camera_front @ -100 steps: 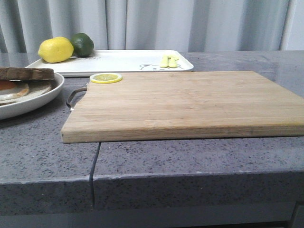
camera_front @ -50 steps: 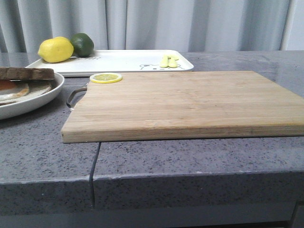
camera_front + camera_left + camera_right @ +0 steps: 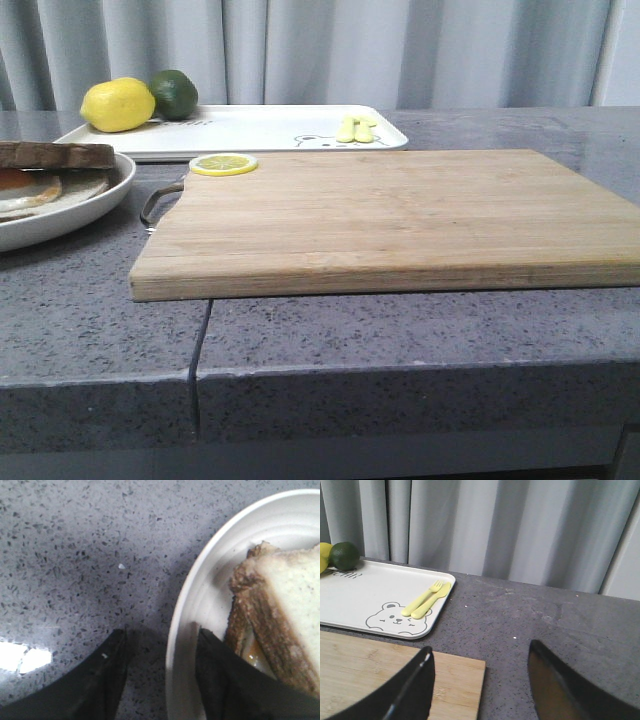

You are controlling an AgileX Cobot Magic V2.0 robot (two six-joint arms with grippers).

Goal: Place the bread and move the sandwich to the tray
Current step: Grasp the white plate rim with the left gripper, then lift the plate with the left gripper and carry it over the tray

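Observation:
The sandwich (image 3: 40, 175) lies on the round white plate (image 3: 60, 220) at the counter's left edge. Its top bread slice (image 3: 292, 592) shows a pale crumb face and brown crust, with orange egg (image 3: 252, 652) under it. My left gripper (image 3: 161, 632) is open and straddles the plate's rim (image 3: 200, 580): one finger stands over the counter, the other inside the plate beside the sandwich's corner. The white tray (image 3: 250, 128) with the bear drawing sits at the back. My right gripper (image 3: 481, 650) is open and empty, well short of the far right corner of the cutting board (image 3: 370, 672). Neither gripper shows in the front view.
A wooden cutting board (image 3: 400, 215) with a metal handle fills the middle, a lemon slice (image 3: 223, 164) on its back left corner. A whole lemon (image 3: 117, 104) and a lime (image 3: 174, 92) sit on the tray's left end, a yellow fork and spoon (image 3: 426, 600) on its right. Curtains hang behind.

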